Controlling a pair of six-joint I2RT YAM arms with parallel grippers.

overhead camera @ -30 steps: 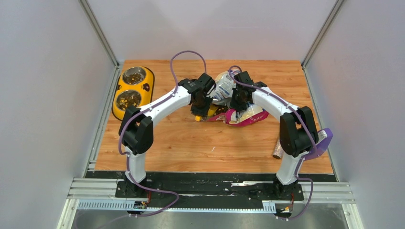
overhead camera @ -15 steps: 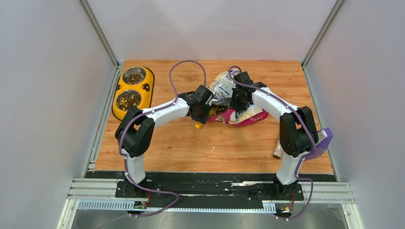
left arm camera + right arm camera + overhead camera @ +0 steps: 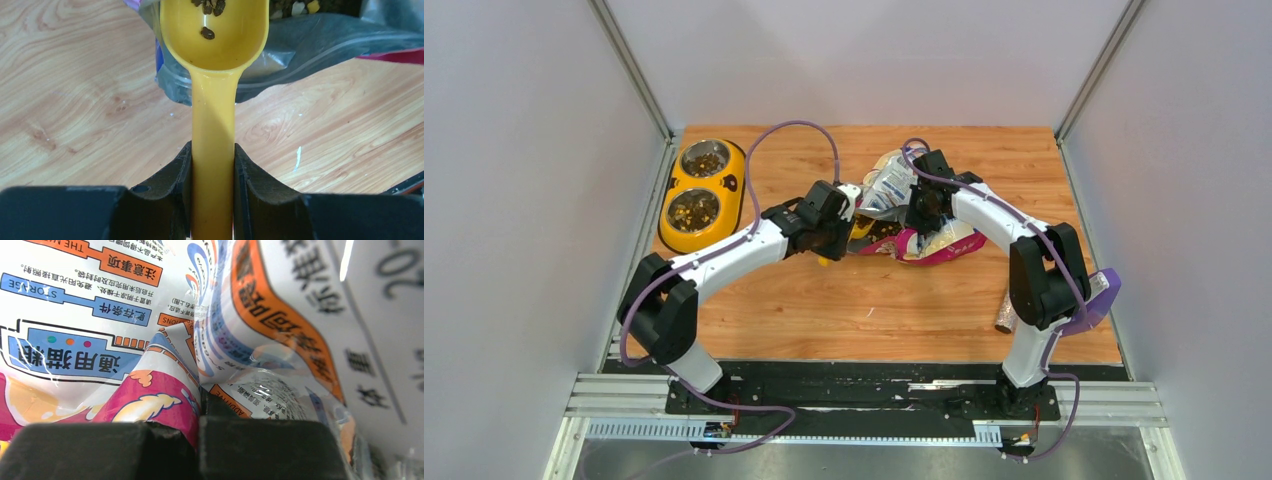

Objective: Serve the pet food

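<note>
Yellow scoop (image 3: 213, 100), pinched by the left gripper (image 3: 212, 155), carries a few kibble pellets (image 3: 207, 33) at the mouth of the bag (image 3: 934, 243). The right gripper (image 3: 200, 410) clamps a bag fold.

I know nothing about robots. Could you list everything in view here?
cat food bag: one, pink, blue and white, far middle of table
scoop: one, yellow, at the bag's mouth
kibble: few brown pellets in scoop; more in both bowls
feeder: one, yellow, two steel bowls, far left
tube: one, speckled, near right
purple object: one, behind right arm, unclear
table: one, wood
left gripper: black, shut on scoop
right gripper: black, shut on cat food bag
</note>
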